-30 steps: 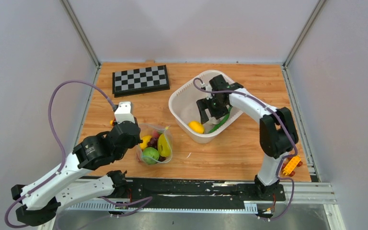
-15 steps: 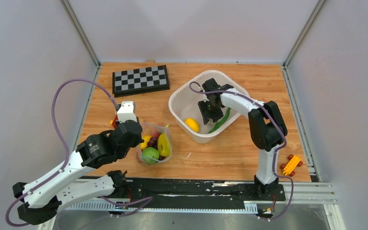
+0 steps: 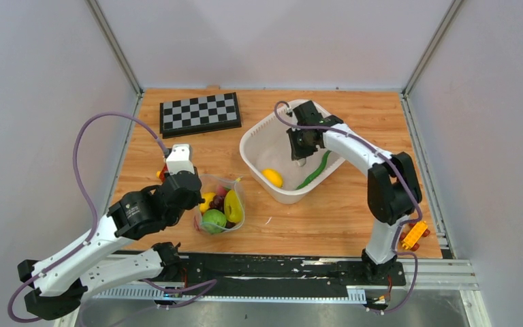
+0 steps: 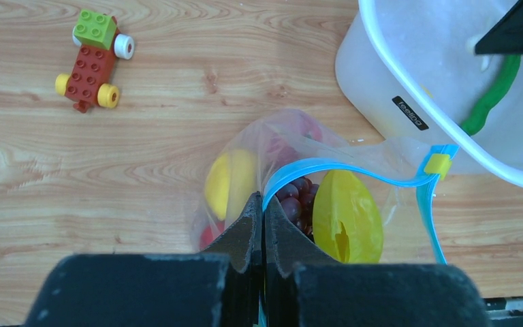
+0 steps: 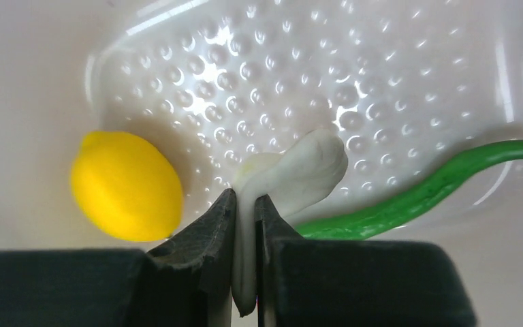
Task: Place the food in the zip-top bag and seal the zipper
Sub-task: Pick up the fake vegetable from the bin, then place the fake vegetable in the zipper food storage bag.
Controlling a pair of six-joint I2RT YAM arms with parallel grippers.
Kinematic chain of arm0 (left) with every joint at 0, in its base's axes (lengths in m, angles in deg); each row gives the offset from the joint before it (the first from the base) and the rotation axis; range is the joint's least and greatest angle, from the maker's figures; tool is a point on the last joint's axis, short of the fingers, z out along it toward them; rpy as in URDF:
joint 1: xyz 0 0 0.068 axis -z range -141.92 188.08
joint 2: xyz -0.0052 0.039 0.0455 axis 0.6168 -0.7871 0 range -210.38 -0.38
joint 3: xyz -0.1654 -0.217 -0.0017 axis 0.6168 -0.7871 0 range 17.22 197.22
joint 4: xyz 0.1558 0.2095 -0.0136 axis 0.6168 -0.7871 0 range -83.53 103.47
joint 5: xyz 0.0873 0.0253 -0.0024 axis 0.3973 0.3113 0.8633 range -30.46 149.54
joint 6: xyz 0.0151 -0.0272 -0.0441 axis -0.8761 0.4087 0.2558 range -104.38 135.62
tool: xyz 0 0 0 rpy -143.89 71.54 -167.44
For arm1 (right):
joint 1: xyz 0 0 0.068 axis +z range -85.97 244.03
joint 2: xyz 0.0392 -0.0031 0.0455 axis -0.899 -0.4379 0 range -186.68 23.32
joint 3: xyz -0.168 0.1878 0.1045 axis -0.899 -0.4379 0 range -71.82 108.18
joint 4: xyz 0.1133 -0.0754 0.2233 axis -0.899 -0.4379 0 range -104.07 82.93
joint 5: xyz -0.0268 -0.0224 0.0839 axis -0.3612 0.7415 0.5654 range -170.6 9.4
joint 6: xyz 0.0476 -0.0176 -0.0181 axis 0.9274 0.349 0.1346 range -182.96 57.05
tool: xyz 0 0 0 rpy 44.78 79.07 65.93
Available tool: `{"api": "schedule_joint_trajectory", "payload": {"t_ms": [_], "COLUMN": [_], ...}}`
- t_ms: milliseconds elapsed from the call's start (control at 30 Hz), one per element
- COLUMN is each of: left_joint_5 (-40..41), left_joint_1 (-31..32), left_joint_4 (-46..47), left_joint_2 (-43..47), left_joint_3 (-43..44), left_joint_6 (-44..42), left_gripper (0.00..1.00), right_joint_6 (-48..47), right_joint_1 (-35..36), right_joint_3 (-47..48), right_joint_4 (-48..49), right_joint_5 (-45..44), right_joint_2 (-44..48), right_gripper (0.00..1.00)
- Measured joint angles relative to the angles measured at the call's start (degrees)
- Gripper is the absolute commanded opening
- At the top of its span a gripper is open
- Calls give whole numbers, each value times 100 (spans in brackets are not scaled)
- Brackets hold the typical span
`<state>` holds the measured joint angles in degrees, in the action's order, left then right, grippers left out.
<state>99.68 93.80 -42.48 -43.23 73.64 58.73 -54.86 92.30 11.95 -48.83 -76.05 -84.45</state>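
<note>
Jaws on zipper [image 4: 340, 165]; label [image 4: 409, 112] perhaps "feelino"

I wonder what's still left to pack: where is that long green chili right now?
In the top view, the green chili lies inside the white basket, centre-right in the picture, next to a yellow lemon.

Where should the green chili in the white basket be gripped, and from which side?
Take the green chili at its middle, coming straight down from above and closing across its thin body. It lies long and curved along the basket wall, which probably blocks a sideways approach.
</note>
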Motion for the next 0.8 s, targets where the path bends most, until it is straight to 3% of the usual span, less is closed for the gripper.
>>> {"api": "schedule_joint_trajectory", "payload": {"t_ms": [233, 433, 600, 800], "left_joint_5": [-120, -179, -284, -568], "left_joint_1": [0, 0, 0, 0], "left_joint_4": [9, 13, 109, 299], "left_joint_2": [-33, -33, -79, -205], "left_joint_3": [0, 0, 0, 55], "left_joint_6": [13, 24, 20, 20], "left_gripper": [1, 2, 2, 2], "right_joint_6": [153, 175, 232, 435], "right_joint_1": [-140, -146, -144, 116], "right_joint_3": [-4, -22, -232, -514], "right_joint_4": [396, 448, 470, 761], "right_joint_5": [68, 249, 896, 1784], "right_joint_2": [1051, 1211, 1475, 2503], "right_gripper": [0, 2, 5, 6]}}
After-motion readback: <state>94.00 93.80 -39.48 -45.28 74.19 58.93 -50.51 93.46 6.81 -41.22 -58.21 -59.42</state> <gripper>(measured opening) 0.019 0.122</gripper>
